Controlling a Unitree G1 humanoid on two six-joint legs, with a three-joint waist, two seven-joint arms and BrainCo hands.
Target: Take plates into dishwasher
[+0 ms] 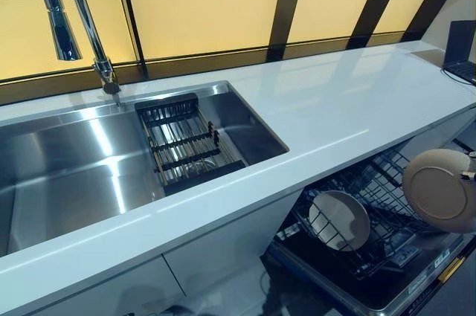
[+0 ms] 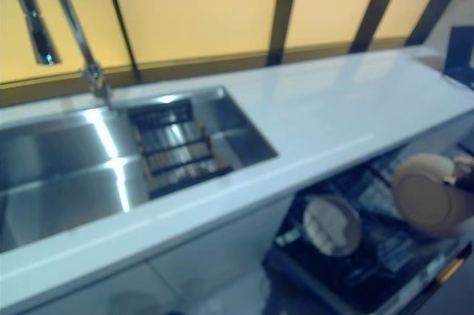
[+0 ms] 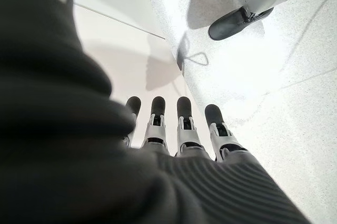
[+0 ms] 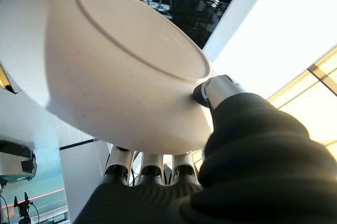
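Closest to the lens, in the right wrist view, was the beige plate [image 4: 105, 60], seen from its underside, with the foot ring turned toward the camera. My right hand [image 4: 158, 174] had it pinched at the rim: the thumb pressed on the underside near the edge, and the fingers [image 4: 151, 170] went under the rim to the other face, so I counted this hand as clamped on the plate.

From the head camera I saw the same plate [image 1: 440, 189] held almost on edge at the far right, above the pulled-out dishwasher rack [image 1: 372, 189]. It hung clear of the wires, not touching them. One bowl-like dish [image 1: 338, 219] already stood in the rack, tilted, on the side nearer to the sink [image 1: 67, 167]. The plate in my hand was to the right of that dish, with free rack wires between them.

The relation that mattered, as I judged it, was this: the plate's flat face was nearly vertical and the rack lay straight below and slightly left of the fingers, so the next move should be mainly downward, edge first, into a free slot.

My left hand [image 3: 179, 129] was low beside the white cabinet, fingers straight and holding nothing, well apart from the rack. The right hand was clearly the nearer one.
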